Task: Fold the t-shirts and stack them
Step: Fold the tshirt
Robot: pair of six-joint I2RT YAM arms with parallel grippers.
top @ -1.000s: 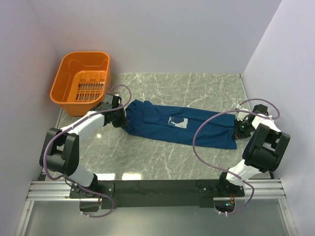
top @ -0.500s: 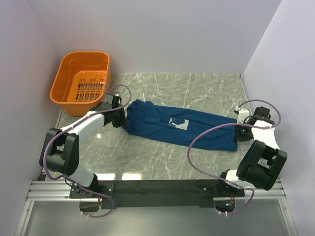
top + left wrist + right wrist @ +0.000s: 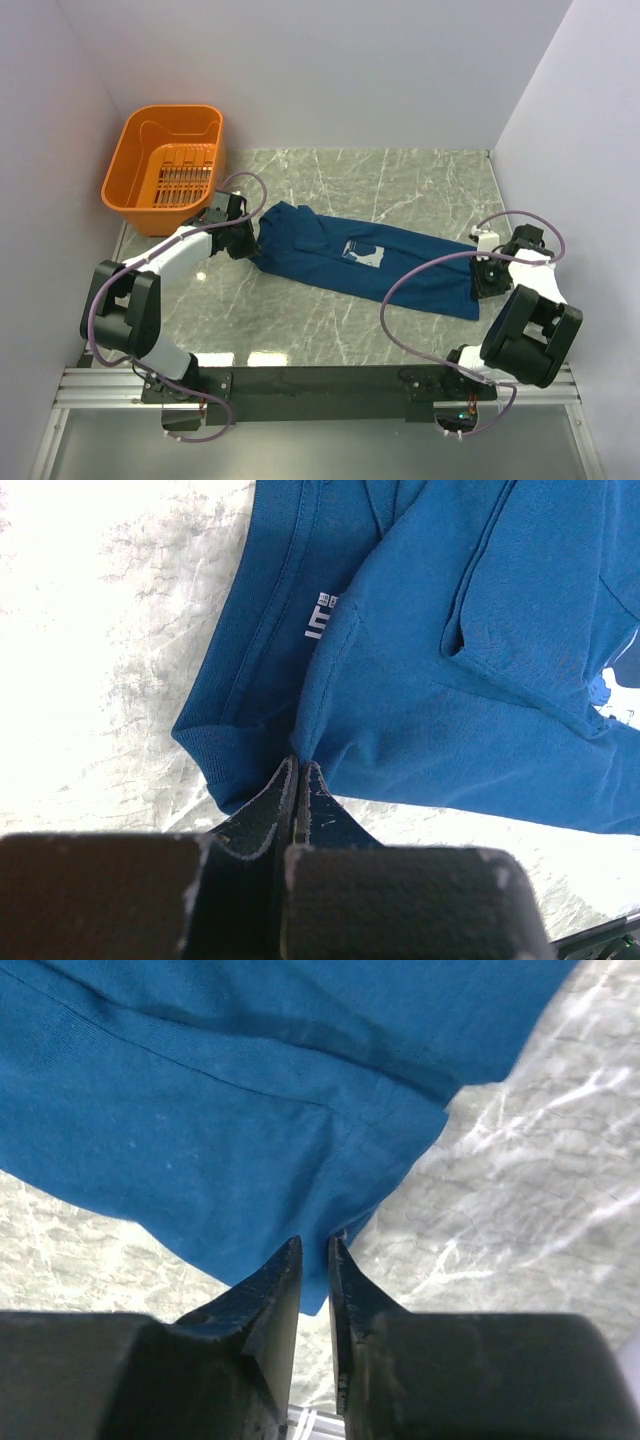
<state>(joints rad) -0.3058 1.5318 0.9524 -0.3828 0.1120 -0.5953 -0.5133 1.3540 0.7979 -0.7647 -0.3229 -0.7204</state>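
The dark navy-blue t-shirt (image 3: 320,255) lies stretched across the marble table, its pale chest print (image 3: 363,252) facing up. My left gripper (image 3: 250,243) is at its left end. In the left wrist view my left gripper (image 3: 298,765) is shut on a fold of the t-shirt (image 3: 480,680) beside the collar and its white neck label (image 3: 320,615). My right gripper (image 3: 478,277) is at the shirt's right end. In the right wrist view my right gripper (image 3: 315,1245) is slightly open at the hem edge of the t-shirt (image 3: 200,1110).
An orange plastic basket (image 3: 165,165) stands at the back left, close behind my left arm. White walls close in the table on the left, back and right. The right arm's cable (image 3: 420,265) loops over the shirt's right half.
My right gripper has moved toward the near edge with the hem in it, and the shirt's right end has shifted nearer. The left gripper has stayed in place.
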